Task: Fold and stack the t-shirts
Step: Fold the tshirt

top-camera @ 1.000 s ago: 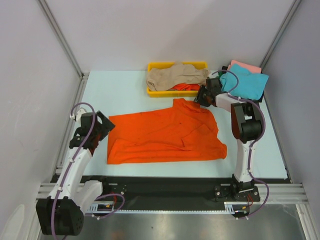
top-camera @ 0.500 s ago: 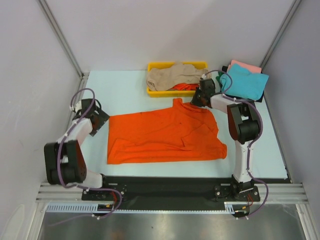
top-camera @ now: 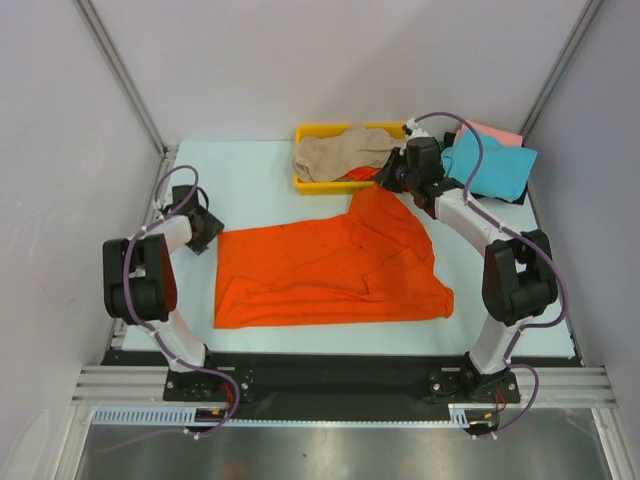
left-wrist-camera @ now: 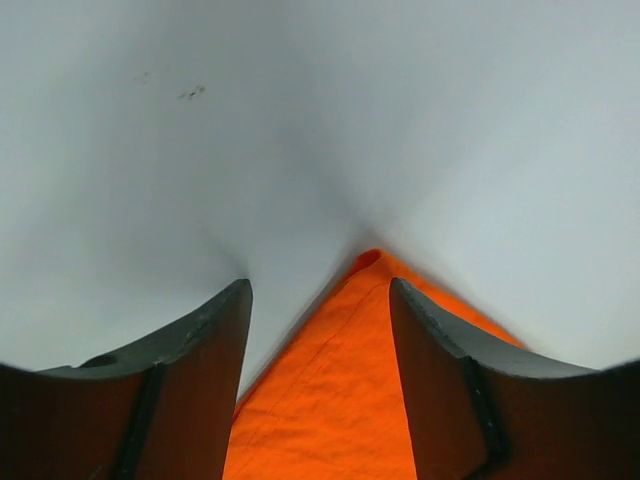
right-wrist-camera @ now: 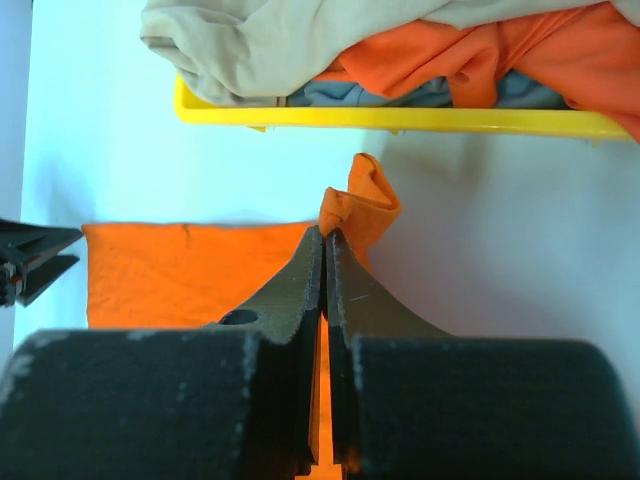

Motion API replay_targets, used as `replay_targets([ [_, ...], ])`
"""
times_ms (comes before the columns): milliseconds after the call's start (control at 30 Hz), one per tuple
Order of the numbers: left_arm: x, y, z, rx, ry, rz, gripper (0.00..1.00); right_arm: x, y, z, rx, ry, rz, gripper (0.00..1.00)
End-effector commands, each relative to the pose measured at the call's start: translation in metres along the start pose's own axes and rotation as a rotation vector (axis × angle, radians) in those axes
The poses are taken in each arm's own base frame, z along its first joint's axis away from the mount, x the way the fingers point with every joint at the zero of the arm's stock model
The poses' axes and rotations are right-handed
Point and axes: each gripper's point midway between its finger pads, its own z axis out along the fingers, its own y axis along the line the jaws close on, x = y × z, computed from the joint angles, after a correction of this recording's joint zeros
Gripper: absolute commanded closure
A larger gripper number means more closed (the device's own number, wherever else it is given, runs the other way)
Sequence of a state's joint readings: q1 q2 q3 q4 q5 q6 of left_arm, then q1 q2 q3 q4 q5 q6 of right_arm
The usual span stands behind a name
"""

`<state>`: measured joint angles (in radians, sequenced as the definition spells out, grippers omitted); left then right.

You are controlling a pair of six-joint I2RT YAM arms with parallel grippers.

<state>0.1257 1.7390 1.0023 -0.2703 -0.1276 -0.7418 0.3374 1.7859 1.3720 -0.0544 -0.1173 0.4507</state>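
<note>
Orange t-shirt (top-camera: 330,270): spread flat across the middle of the table (top-camera: 250,180). Its near hem runs along the 6 o'clock edge, just short of it. Its far edge rises to a peak at 1 o'clock.
Left gripper (top-camera: 205,232): low at the shirt's 10 o'clock corner, near the table's left edge. Its fingers (left-wrist-camera: 200,335) are spread, and the corner's tip lies between them, not pinched.
Right gripper (top-camera: 385,180): fingers pressed together on a bunched bit of the orange t-shirt's far edge, just short of the tray's near wall.
Yellow tray (top-camera: 310,128): at 12 o'clock by the back edge. It holds a beige t-shirt (top-camera: 345,152) and more orange cloth.
Teal t-shirt (top-camera: 490,165): folded at 2 o'clock in the far right corner, lying on a pink t-shirt (top-camera: 495,133).
Open room: bare tabletop shows at 10 to 11 o'clock beyond the shirt, and as a strip at 3 to 4 o'clock.
</note>
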Motion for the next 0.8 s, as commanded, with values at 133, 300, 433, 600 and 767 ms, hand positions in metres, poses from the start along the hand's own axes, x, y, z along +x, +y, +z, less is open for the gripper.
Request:
replay_targets([
  [133, -0.001, -0.028, 0.016, 0.065, -0.003, 0.043, 0.40, -0.015, 0.002, -0.018, -0.025, -0.038, -0.022, 1.00],
  [300, 0.008, -0.036, 0.020, 0.063, -0.001, 0.085, 0.49, -0.012, -0.005, -0.018, -0.023, -0.030, -0.010, 1.00],
  [433, 0.010, -0.038, 0.013, 0.041, -0.027, 0.115, 0.54, -0.009, -0.018, -0.017, -0.007, -0.025, 0.010, 1.00],
  [600, 0.010, -0.035, 0.014, 0.025, -0.029, 0.118, 0.67, -0.006, -0.028, -0.018, 0.000, -0.020, 0.031, 1.00],
  [767, 0.009, -0.036, 0.015, 0.024, -0.031, 0.116, 0.94, -0.002, -0.035, -0.020, 0.008, -0.012, 0.038, 1.00],
])
